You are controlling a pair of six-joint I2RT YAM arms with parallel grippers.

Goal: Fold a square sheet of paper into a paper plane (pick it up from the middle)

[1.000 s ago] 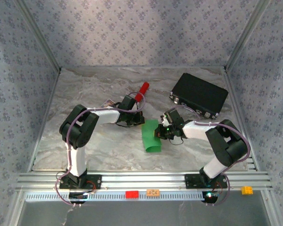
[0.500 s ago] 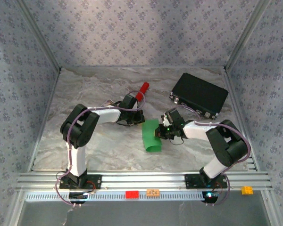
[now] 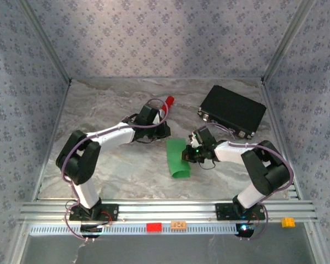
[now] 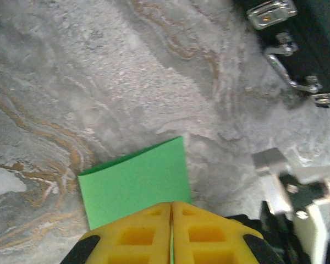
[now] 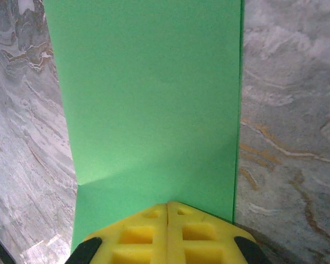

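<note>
The square sheet of paper [image 3: 177, 158], bright green, lies folded into a narrow strip on the marble table between the two arms. My left gripper [image 3: 164, 132] sits at the strip's far end. In the left wrist view its yellow fingers [image 4: 137, 234] meet, their tips over the paper's [image 4: 135, 184] near edge. My right gripper [image 3: 187, 155] is at the strip's right side. In the right wrist view its fingers [image 5: 201, 239] are shut, tips resting on top of the flat paper [image 5: 148, 93], which shows a faint crease at its left.
A black case [image 3: 232, 111] with metal latches [image 4: 272, 14] lies at the back right. A red cylinder [image 3: 168, 102] lies behind the left wrist. Patterned walls close in the table on three sides. The right arm's wrist [image 4: 300, 190] stands close to the left gripper.
The left arm has stretched out, its elbow swinging left and down, and its gripper has drawn slightly back toward the paper's far edge. The right arm and the paper have stayed put.
</note>
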